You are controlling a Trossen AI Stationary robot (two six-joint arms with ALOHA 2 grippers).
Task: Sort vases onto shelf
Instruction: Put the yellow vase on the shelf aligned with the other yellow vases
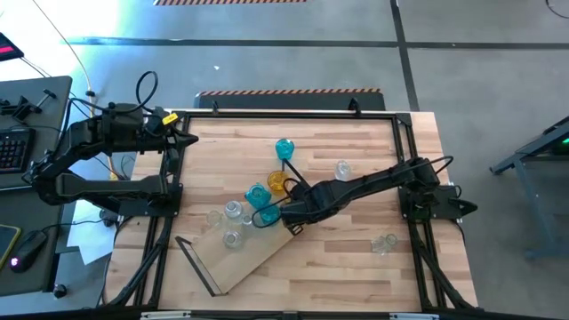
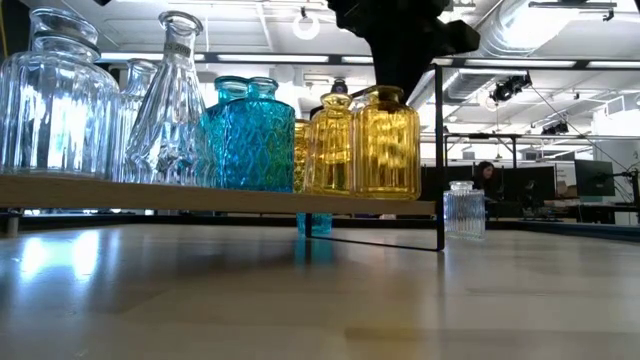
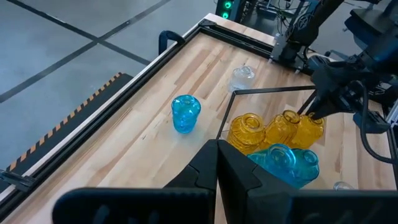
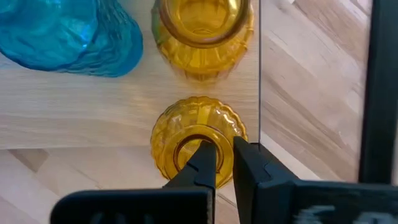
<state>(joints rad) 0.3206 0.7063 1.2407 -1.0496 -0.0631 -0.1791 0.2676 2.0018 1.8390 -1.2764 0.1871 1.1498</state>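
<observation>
I'm clamping my right gripper (image 4: 224,163) on the rim of a ribbed amber glass vase (image 4: 198,148) at the light-wood shelf's (image 4: 74,118) wire-framed end; my left gripper (image 3: 217,163) is waiting closed.

The shelf (image 1: 233,263) lies slantwise on the table (image 1: 356,267), running from seven o'clock toward the centre. Vases (image 1: 233,213) crowd its inner end. Three more vases stand off it on the table: at twelve (image 1: 284,148), two (image 1: 343,169) and four o'clock (image 1: 384,243).

Three amber vases (image 3: 277,129) clustered — teal vase (image 3: 185,113) apart.
</observation>
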